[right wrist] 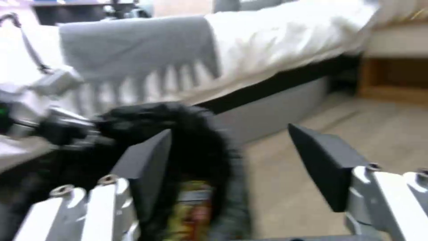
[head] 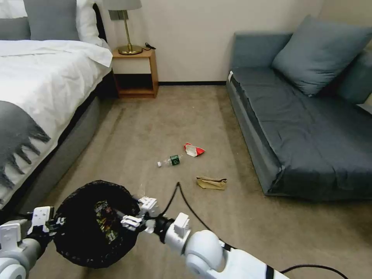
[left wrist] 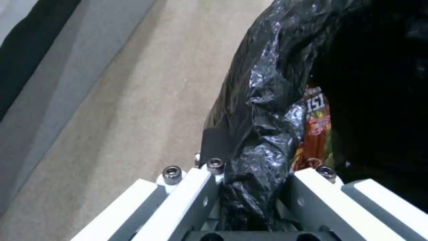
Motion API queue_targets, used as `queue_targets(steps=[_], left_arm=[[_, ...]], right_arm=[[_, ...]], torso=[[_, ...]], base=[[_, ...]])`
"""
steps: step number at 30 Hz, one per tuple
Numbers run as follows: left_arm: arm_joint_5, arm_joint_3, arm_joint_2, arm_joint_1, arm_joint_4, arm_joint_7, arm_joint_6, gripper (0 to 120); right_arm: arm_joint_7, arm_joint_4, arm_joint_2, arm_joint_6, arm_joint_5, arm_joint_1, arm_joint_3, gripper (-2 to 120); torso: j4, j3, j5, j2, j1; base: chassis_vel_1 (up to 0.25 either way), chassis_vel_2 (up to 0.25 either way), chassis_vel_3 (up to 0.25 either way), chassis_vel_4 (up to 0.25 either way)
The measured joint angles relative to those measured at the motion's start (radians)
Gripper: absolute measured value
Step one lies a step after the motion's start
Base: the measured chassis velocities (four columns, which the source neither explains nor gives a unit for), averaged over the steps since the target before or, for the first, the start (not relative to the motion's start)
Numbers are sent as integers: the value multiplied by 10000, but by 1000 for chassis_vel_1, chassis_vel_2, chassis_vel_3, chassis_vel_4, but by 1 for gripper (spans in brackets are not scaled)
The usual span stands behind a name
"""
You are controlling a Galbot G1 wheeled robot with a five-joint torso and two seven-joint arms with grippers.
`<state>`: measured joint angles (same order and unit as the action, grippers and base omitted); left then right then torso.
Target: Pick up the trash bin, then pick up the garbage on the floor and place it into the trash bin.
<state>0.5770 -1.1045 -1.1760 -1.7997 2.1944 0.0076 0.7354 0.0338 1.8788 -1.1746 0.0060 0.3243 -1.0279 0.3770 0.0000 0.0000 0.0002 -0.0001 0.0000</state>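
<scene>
In the head view, the left gripper clamps the near-left rim of the trash bin, holding it above the carpet beside the bed; the right gripper hangs over the bin's opposite rim, fingers spread wide, with a gold-brown snack wrapper lying in the bag just beside it; farther ahead of that gripper on the floor lie a clear bottle, a red-and-white packet and a crumpled brown paper bag, all well apart from the bin.

In the left wrist view, the left gripper is pinched narrow on the black bag over the rim; the wrapper shows just past its fingers, inside the bin.

In the right wrist view, the right gripper stands wide and holds nothing; the bin and wrapper sit below it.
</scene>
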Motion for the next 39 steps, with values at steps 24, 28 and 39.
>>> queue_targets(steps=[24,28,39], left_arm=[[54,-189,-216,17,-284,36,0,3],[58,-222,-200,-7,-283,58,0,3],[45,-155,-183,15,-312,64,0,3]], right_arm=[[766,124,838,2026,-2005,-3578,-3573,100],[767,5,840,2008,-2088,-3578,-3514,100],[749,-355,916,1967,-2141,-3526,-3478,100]], torso=[[1,-1,-2,1,0],[1,-1,-1,0,0],[-2,0,-3,1,1]], base=[[-5,3,5,-3],[-123,122,116,-113],[-193,184,187,-188]])
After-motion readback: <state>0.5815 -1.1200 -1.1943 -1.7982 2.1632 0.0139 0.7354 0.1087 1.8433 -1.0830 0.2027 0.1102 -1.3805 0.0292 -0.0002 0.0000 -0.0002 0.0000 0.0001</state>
